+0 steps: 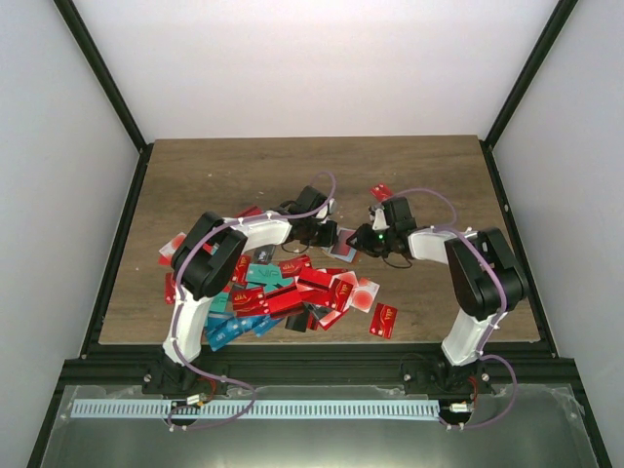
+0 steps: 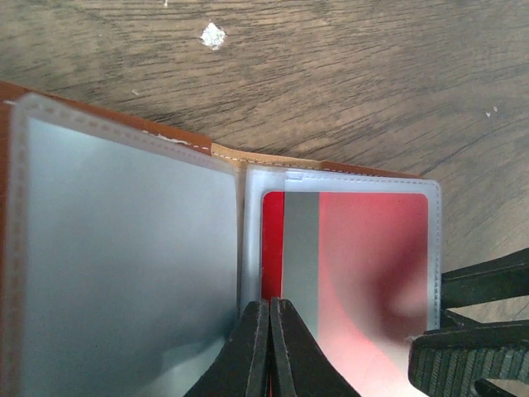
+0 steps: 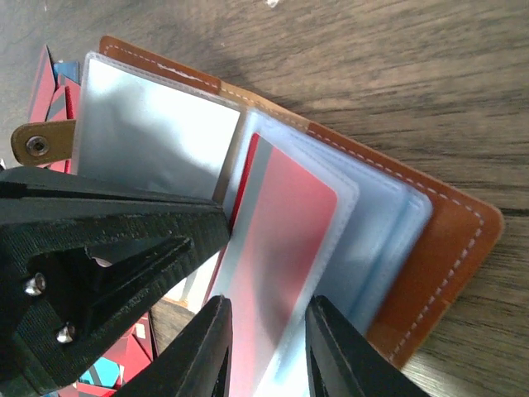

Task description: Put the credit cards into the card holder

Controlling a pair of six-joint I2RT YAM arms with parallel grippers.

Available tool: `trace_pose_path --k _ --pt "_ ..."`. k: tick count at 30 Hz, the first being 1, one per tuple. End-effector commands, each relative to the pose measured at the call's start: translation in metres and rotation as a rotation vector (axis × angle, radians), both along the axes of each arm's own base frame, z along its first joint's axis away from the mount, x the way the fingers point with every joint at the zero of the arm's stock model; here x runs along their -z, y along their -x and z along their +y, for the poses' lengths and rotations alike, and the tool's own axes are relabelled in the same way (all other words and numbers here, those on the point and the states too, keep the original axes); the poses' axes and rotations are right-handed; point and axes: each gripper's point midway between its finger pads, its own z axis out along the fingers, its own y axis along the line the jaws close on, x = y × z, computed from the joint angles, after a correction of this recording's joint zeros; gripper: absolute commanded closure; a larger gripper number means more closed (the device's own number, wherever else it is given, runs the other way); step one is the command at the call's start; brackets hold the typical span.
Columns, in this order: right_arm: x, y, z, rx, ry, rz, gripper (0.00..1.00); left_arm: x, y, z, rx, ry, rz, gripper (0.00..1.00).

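Observation:
The brown card holder (image 1: 343, 250) lies open on the table between my two grippers, its clear sleeves fanned out (image 2: 124, 248) (image 3: 446, 248). A red credit card (image 2: 364, 265) (image 3: 281, 240) with a grey stripe sits partly inside one sleeve. My left gripper (image 1: 330, 236) (image 2: 270, 308) is shut on that card's near edge, and a red sliver shows between its fingers. My right gripper (image 1: 369, 240) (image 3: 267, 304) stands open at the same sleeve's outer edge, with the sleeve lying between its fingers (image 2: 467, 356). More credit cards (image 1: 283, 292), mostly red and some teal, lie heaped in front of the left arm.
One red card (image 1: 383, 319) lies alone near the front edge, and another (image 1: 382, 190) lies behind the right gripper. The holder's snap tab (image 3: 37, 145) sticks out at its side. A white speck (image 2: 212, 35) lies on the wood beyond the holder.

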Motion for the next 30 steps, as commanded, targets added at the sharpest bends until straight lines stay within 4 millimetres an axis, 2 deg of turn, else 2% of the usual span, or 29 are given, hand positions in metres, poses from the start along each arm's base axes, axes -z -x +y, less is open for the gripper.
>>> trace_pose_path --k 1,11,15,20,27,30 --pt "-0.014 -0.012 0.009 -0.015 -0.024 -0.035 0.73 0.017 0.015 -0.002 0.013 -0.004 0.063 0.96" --pt "-0.023 -0.019 0.011 -0.015 -0.025 -0.045 0.73 0.005 0.020 -0.034 0.049 0.173 0.130 0.96" --pt "-0.030 -0.022 0.016 -0.024 -0.029 -0.054 0.73 -0.008 0.020 -0.034 0.051 0.200 0.125 0.96" --pt "-0.032 -0.023 0.025 -0.036 -0.021 -0.053 0.73 -0.028 0.017 -0.015 0.024 0.205 0.098 0.94" --pt "-0.026 -0.021 0.044 -0.067 -0.015 -0.033 0.73 -0.039 0.021 0.030 -0.041 0.185 0.076 0.92" --pt "-0.023 -0.021 0.053 -0.080 -0.014 -0.024 0.73 -0.050 0.024 0.042 -0.051 0.187 0.054 0.91"
